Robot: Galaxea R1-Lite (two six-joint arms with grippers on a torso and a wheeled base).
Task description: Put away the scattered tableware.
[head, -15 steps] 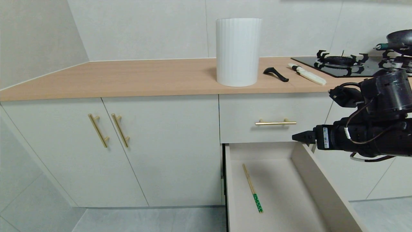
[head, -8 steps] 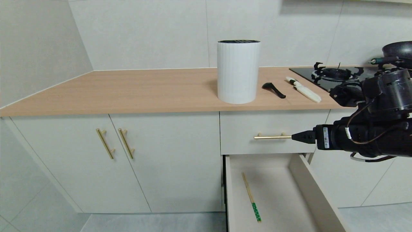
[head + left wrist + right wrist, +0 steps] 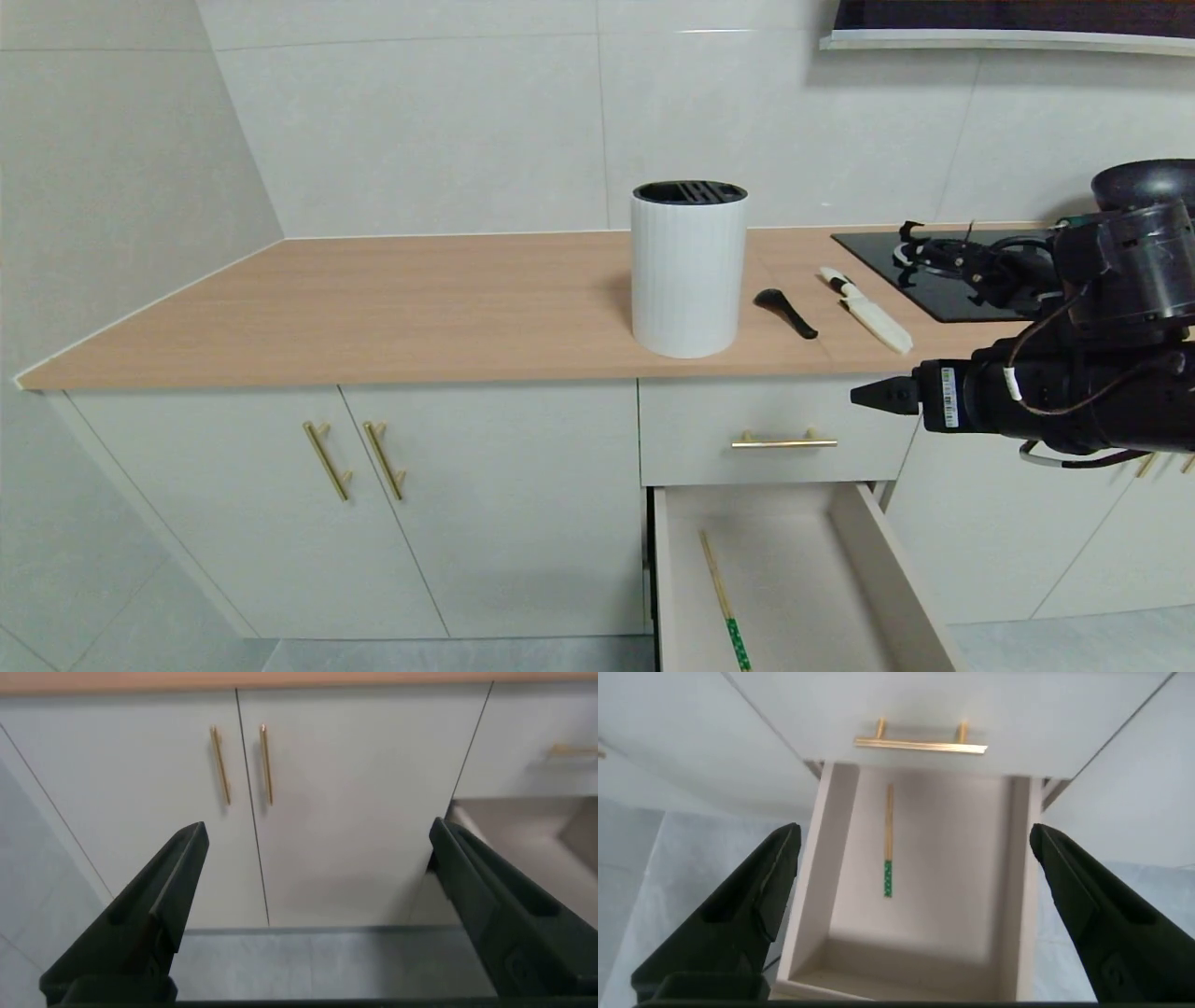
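Note:
A pair of chopsticks (image 3: pixel 721 597) with green ends lies in the open drawer (image 3: pixel 864 541) below the counter; the right wrist view has the chopsticks (image 3: pixel 888 840) in the drawer (image 3: pixel 811 887) straight under it. On the counter a black spoon (image 3: pixel 784 311) and a white-handled knife (image 3: pixel 866 309) lie right of a tall white holder (image 3: pixel 689 269). My right gripper (image 3: pixel 873 396) hangs above the drawer's right side, level with the counter edge, and is open and empty (image 3: pixel 913 831). My left gripper (image 3: pixel 318 826) is open and empty, facing the cupboard doors.
A gas hob (image 3: pixel 943 266) with a dark pan (image 3: pixel 1144 182) stands at the counter's right end. A shut drawer with a brass handle (image 3: pixel 782 441) is above the open one. Two cupboard doors with brass handles (image 3: pixel 355 459) are to the left.
The camera has risen, so counter and drawer sit lower in the picture. My right gripper rose with it, from below the shut drawer's handle to the counter edge's height.

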